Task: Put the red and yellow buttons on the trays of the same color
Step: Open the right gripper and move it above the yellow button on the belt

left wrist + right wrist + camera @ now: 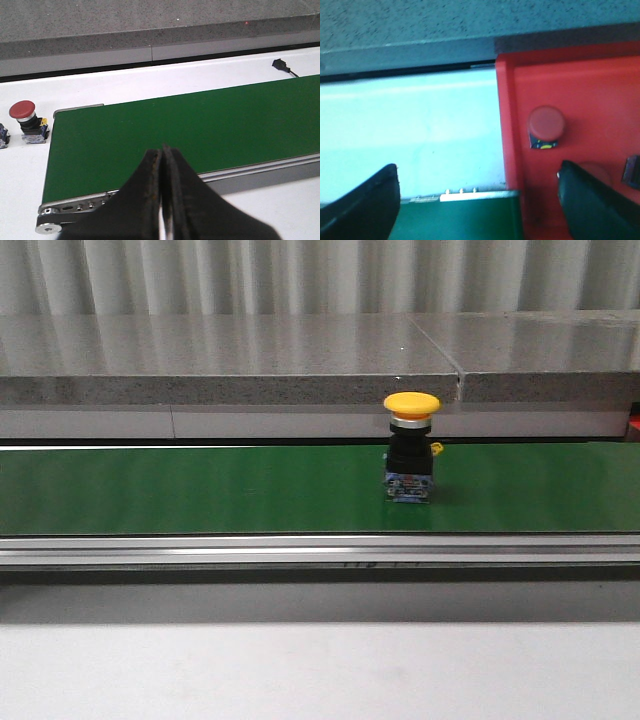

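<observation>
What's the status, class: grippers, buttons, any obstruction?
Left gripper shut, empty. Right gripper open. Yellow button upright on green belt; at least two red buttons in red tray. No obstruction seen.

Place: lab or workshop test bench
Evidence: green conveyor belt in an aluminium frame on a white table, grey stone ledge behind, corrugated metal wall

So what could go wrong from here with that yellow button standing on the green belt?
1. The yellow button stands upright and top-heavy on the green belt; a clumsy grasp could tip it.
2. The left end effector is shut and must open before grasping.
3. The right end effector is open over the red tray, the wrong colour for this button.
</observation>
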